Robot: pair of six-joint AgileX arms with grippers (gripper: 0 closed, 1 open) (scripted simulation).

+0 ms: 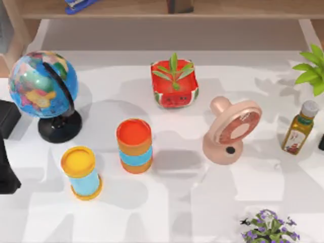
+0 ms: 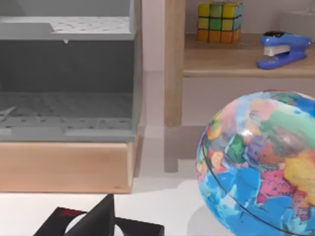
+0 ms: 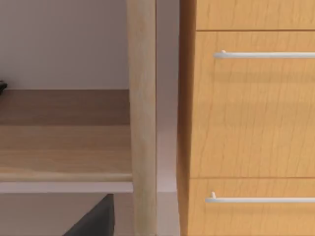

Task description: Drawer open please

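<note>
The right wrist view faces a wooden cabinet with two shut drawer fronts. The upper drawer [image 3: 253,103] carries a silver bar handle [image 3: 263,55]. The lower drawer [image 3: 253,216] has its own handle [image 3: 261,199]. A dark part of my right gripper [image 3: 96,220] shows at the frame edge, well short of the drawers, beside a wooden post [image 3: 142,118]. My left arm [image 1: 6,152] sits at the table's left edge. A dark part of my left gripper [image 2: 96,221] faces a grey-lined open compartment [image 2: 66,105] with a wooden front [image 2: 64,167].
On the table stand a globe [image 1: 44,86], a watermelon planter [image 1: 174,83], a yellow-topped cylinder [image 1: 81,172], an orange-topped cylinder [image 1: 134,145], a pink fan [image 1: 230,131] and an oil bottle [image 1: 299,127]. A shelf holds a stapler [image 2: 283,48] and a colour cube [image 2: 220,20].
</note>
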